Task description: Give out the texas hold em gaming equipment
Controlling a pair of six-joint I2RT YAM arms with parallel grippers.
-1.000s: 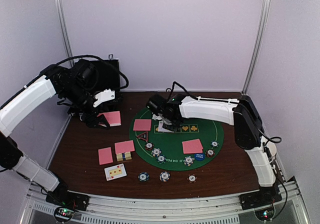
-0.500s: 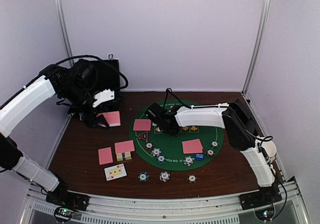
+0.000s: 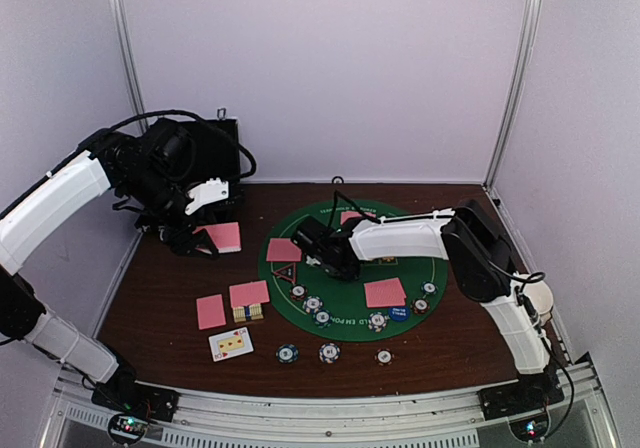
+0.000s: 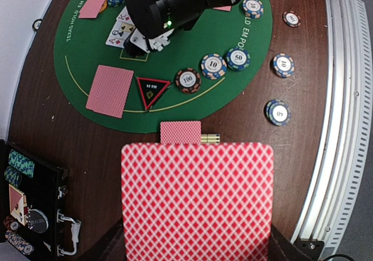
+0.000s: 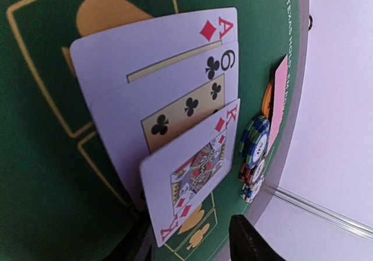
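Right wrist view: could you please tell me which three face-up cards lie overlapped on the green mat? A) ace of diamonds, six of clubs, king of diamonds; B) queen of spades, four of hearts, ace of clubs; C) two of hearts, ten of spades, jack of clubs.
A: the corner marks read ace of diamonds, six of clubs and king of diamonds, fanned on the green mat.

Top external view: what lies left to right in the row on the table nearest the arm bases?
In order: face-up playing card → dark teal chip → blue-and-white chip → red-brown chip.
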